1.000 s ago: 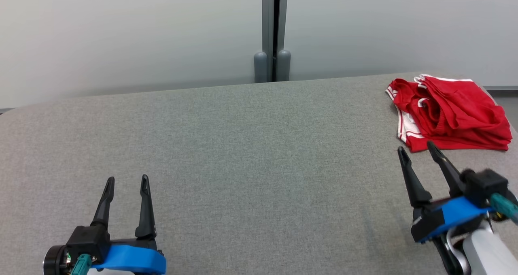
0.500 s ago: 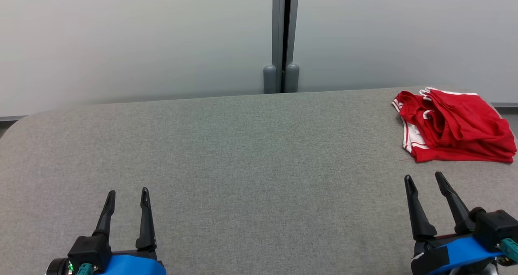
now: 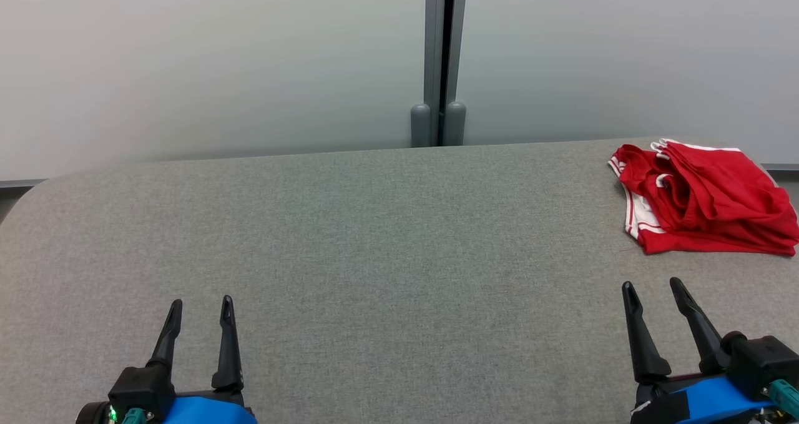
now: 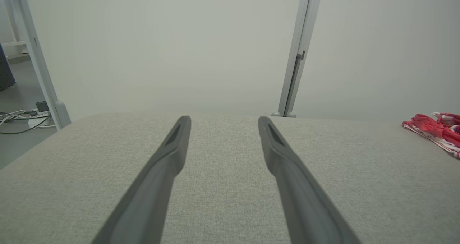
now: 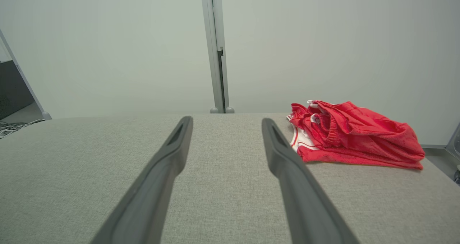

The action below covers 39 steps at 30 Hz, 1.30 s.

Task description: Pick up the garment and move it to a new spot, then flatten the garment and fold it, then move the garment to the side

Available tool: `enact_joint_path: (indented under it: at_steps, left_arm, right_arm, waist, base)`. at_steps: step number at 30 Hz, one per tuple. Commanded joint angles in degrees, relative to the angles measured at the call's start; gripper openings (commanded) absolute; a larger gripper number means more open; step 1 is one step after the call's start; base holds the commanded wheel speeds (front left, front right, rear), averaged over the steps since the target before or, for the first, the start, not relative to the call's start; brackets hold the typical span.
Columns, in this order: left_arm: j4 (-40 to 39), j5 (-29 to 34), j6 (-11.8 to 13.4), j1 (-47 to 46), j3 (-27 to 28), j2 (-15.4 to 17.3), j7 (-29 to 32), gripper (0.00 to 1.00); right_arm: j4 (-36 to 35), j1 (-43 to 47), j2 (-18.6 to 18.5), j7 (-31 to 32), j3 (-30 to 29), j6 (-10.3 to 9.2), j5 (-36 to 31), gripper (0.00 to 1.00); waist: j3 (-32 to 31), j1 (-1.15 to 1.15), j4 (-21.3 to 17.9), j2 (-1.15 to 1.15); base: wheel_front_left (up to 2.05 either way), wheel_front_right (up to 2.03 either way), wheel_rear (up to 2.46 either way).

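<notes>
The garment [image 3: 705,199] is a red piece of clothing with white trim, lying folded in a loose pile at the far right of the grey table [image 3: 387,224]. It also appears right of centre in the right wrist view as the garment [image 5: 355,134] and at the right edge of the left wrist view as the garment [image 4: 436,130]. My right gripper [image 3: 652,286] stands open just short of it, nothing between its fingers. At the lower left my left gripper [image 3: 201,304] is open and empty, far from the cloth.
A pale wall with a grey vertical post [image 3: 440,62] stands behind the table's far edge. The table's rounded left corner [image 3: 37,187] drops off to the floor, where cables [image 4: 21,116] lie.
The head camera tilted, so the whole picture slid down and slightly right. My right gripper drew back from the garment's near edge toward me. The left gripper kept its pose.
</notes>
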Motion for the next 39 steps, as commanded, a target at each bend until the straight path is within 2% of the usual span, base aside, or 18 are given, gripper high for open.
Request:
enact_joint_path:
  at_steps: [1, 9, 10, 13, 29, 39]
  left_arm:
    - [0.01, -0.12, 0.06, -0.40, 0.20, 0.02, -0.25, 1.00]
    - [-0.48, 0.14, 0.08, -0.53, 0.42, -0.09, -0.25, 1.00]
    - [-0.09, -0.01, 0.03, -0.08, 0.28, -0.08, 0.05, 0.00]
    - [1.61, -0.02, 0.05, 0.68, 0.07, -0.30, 0.34, 0.00]
    - [1.25, -17.38, -0.81, -1.30, 2.02, -0.66, 4.94, 0.00]
    - [0.92, -25.83, -1.21, -2.11, 2.78, -0.83, 7.01, 0.00]
  right_arm:
    - [-0.20, 0.91, 0.17, 0.10, 0.03, 0.01, -0.09, 1.00]
    - [0.24, 0.56, 0.30, 0.10, 0.39, 0.01, -0.08, 1.00]
    - [0.36, -0.01, 0.19, 0.08, 0.33, 0.00, 0.10, 0.00]
    - [2.05, 0.29, 0.38, 0.13, 0.38, 0.00, 0.12, 0.00]
    - [4.13, -1.91, 0.64, 3.02, -0.69, 0.00, 17.52, 0.00]
    - [5.13, -3.00, 0.78, 4.42, -1.19, 0.00, 25.92, 0.00]
  waist:
    - [-0.01, 0.00, 0.05, 0.00]
    - [0.01, 0.00, 0.06, 0.00]
    - [0.00, 0.00, 0.10, 0.00]
    - [0.00, 0.00, 0.10, 0.00]
    - [0.15, 0.00, 0.19, 0.00]
    - [0.23, 0.00, 0.24, 0.00]
  base:
    - [0.00, 0.00, 0.00]
    - [0.00, 0.00, 0.00]
    - [0.00, 0.00, 0.00]
    - [0.00, 0.00, 0.00]
    - [0.00, 0.00, 0.00]
    - [0.00, 0.00, 0.00]
